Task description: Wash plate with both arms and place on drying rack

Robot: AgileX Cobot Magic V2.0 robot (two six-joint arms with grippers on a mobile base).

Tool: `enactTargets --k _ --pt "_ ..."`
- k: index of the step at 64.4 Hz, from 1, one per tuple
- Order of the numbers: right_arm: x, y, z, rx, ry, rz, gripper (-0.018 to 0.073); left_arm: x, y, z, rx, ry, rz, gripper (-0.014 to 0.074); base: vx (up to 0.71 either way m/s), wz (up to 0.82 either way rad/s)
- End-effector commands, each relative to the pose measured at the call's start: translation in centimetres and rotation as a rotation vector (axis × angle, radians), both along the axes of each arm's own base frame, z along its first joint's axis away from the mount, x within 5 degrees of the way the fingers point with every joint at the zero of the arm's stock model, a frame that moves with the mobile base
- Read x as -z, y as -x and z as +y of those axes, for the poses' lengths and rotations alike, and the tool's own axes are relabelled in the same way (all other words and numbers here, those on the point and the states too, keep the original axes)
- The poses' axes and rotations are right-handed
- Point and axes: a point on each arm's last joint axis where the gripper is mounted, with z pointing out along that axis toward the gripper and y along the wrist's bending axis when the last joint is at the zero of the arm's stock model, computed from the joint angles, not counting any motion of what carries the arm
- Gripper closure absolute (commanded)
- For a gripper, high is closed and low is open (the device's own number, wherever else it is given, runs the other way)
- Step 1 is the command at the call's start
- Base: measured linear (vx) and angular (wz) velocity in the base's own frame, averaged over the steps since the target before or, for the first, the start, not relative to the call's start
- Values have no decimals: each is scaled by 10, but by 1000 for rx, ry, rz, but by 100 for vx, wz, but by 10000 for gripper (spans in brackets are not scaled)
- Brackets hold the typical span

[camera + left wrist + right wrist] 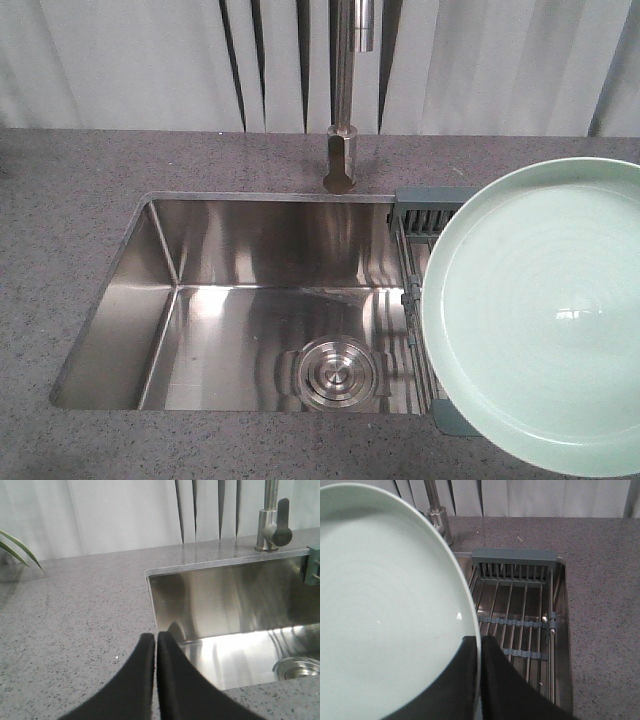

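Left gripper (155, 639): fingers pressed together, holding nothing, poised over the grey tabletop (75, 630) beside the sink (215, 600), apparently idle until needed. Faucet (342, 150): no stream seen. Drying rack (520, 605) spans the sink's right end. Plate (540, 320) hangs tilted near the rack, rim pinched by the right gripper (480, 647), face exposed for washing, judged not yet begun

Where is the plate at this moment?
In the front view the plate is at the right, gripped at its rim by the right gripper, above the drying rack.
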Motion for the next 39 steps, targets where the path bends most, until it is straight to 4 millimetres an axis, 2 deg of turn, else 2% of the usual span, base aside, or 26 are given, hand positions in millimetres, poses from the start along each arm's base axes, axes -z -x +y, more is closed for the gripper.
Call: enactTargets --k 1,39 --pt "-14 -2 0 8 -10 -96 563 2 0 0 -4 20 -59 593 2 -9" --pt "-14 -2 0 8 -10 -95 563 2 0 0 -4 20 -59 593 2 -5"
